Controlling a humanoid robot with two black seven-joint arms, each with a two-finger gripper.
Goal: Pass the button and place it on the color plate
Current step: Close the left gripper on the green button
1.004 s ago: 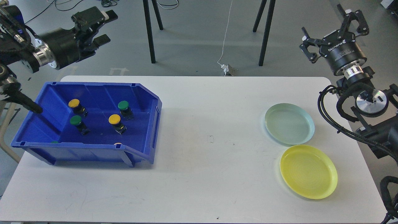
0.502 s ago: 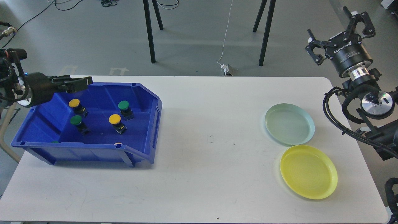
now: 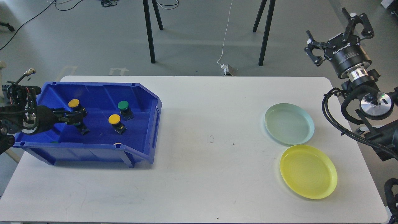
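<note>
Compared with the earlier frames, the left pincer (image 3: 74, 117) has been lowered from above the far rim of the blue bin (image 3: 146, 93) down into its interior, and is now seen directly over the spot where a green-capped button stood; that green cap is covered by the dark fingers, and only the button's black base (image 3: 83, 129) is seen below them. Whether the left pincer is spread or closed on that button cannot be told, since its fingers appear dark and overlapping. The right pincer (image 3: 339, 31) has been kept raised beyond the far right corner of the surface (image 3: 211, 174), with its fingers spread wide and nothing between them.

The other buttons are left lying in the bin: a yellow-capped button (image 3: 74, 103) just behind the left pincer, a second yellow-capped button (image 3: 114, 119) near the middle, and a green-capped button (image 3: 123, 105) behind it. Each is formed of a round coloured cap on a black body, tilted on the bin floor.

On the right of the surface, a pale green plate (image 3: 306, 123) and a yellow plate (image 3: 329, 174) are set just beside each other, both bare.
</note>
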